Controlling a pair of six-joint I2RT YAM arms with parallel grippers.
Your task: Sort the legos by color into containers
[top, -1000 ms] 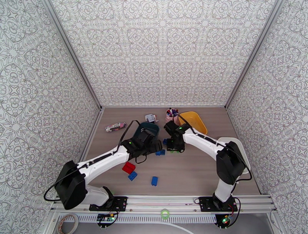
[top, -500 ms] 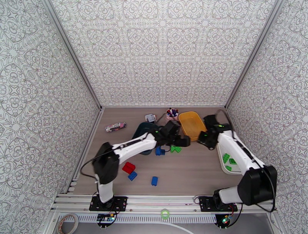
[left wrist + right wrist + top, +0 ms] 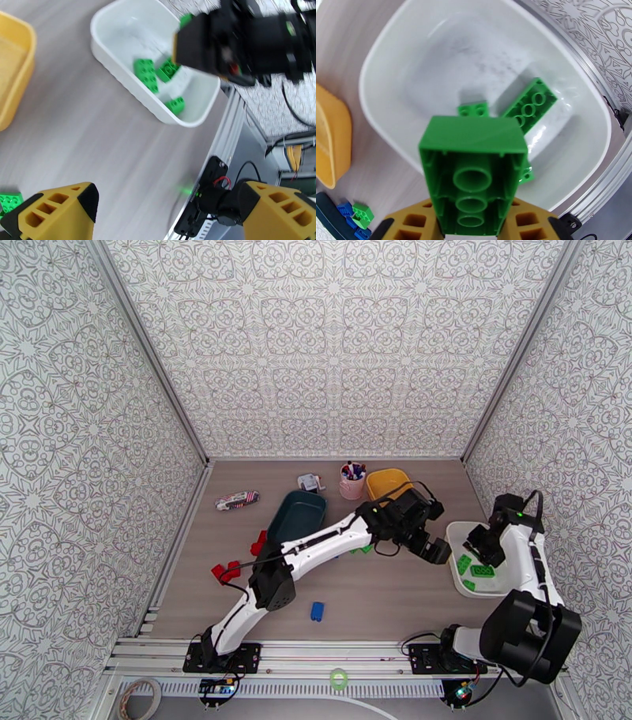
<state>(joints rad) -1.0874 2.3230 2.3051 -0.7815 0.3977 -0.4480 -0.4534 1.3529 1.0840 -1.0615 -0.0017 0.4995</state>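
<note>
- Right claw (image 3: 474, 223): grasping green brick (image 3: 474, 158), hanging over white tray (image 3: 414, 59).
- Left claw (image 3: 166, 201): standing released, hovering above table (image 3: 98, 130) near that tray.
- Loose green bricks (image 3: 531, 103): lying inside white tray.
- Blue brick (image 3: 317, 610): lying on table.

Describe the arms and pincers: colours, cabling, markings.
Left arm and right arm match: white link shells, black joints, loose black cables, a green light near each wrist. Pincer fingers are mustard yellow, with ribbed cut-outs and black inner pads.
</note>
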